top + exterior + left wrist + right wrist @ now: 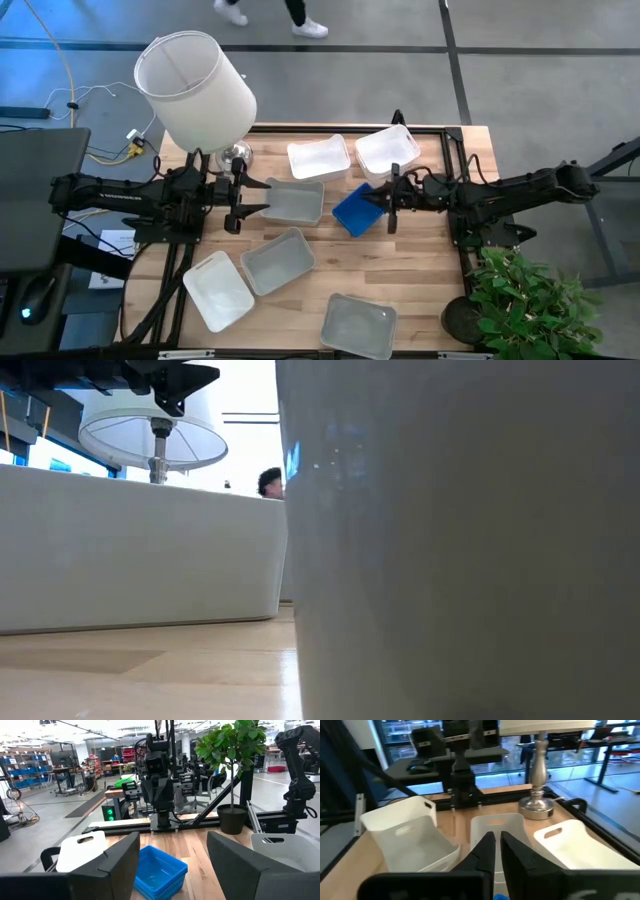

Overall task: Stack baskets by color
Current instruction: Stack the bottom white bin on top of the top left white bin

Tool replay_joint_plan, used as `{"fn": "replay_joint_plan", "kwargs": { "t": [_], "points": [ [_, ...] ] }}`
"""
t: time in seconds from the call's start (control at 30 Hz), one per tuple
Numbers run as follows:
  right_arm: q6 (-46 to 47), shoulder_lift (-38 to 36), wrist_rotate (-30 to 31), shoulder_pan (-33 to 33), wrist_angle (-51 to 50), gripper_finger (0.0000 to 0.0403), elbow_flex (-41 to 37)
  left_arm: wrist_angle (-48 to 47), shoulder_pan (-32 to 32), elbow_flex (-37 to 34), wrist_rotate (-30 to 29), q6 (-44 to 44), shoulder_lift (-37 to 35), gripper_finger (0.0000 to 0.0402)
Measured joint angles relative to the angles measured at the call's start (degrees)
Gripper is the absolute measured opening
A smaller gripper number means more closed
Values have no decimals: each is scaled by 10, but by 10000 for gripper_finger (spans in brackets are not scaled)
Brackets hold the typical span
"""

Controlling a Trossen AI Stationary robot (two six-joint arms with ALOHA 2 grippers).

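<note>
Several baskets lie singly on the wooden table. Two white ones [318,157] [388,150] sit at the far side and a pale grey one [293,202] in the middle. A blue one [357,208] [160,872] rests beside it. Another grey one [278,260], a white one [217,290] and a grey one [358,325] lie nearer. My left gripper [248,203] [172,837] hovers open at the grey middle basket's left, pointing level toward the blue one. My right gripper [391,205] [496,836] hovers shut above the blue basket's right edge, with nothing between its fingers.
A lamp with a big white shade [195,85] stands at the far left, its metal foot [536,805] on the table. A potted plant [525,300] stands on the near right corner. In the low view a pale basket wall [460,540] blocks most of the picture.
</note>
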Motion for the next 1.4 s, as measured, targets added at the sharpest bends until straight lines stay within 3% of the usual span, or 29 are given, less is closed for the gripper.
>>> {"fn": "replay_joint_plan", "kwargs": {
  "t": [0.3, 0.4, 0.5, 0.7, 0.77, 0.9, 1.03, 1.23, 1.4],
  "points": [
    [0, 0, -6, 0, 0, 1, 0, 0, 0, 0, 1, 0, 0, 220],
    [0, 0, -7, 0, 0, 1, 0, 0, -8, 0, 27, 0, 0, 220],
    [0, 0, -7, 0, 0, 0, 0, 2, -30, 0, 63, 0, 0, 224],
    [0, 0, -7, 0, 0, 0, 0, -11, -105, 5, 57, 0, 3, 237],
    [0, 0, -7, 0, 0, 0, 0, -54, -136, 27, 38, 0, 10, 238],
    [0, 0, -7, 0, 0, 0, 0, -199, -208, 101, -71, -2, 42, 239],
    [0, 0, -7, 0, -2, 0, 0, -356, -269, 174, -149, -70, 95, 239],
    [4, 0, -7, 0, -13, 0, 0, -577, -339, 253, -161, -246, 180, 239],
    [5, 0, -7, 0, -14, 0, 0, -612, -385, 262, -109, -313, 249, 239]
  ]
}}
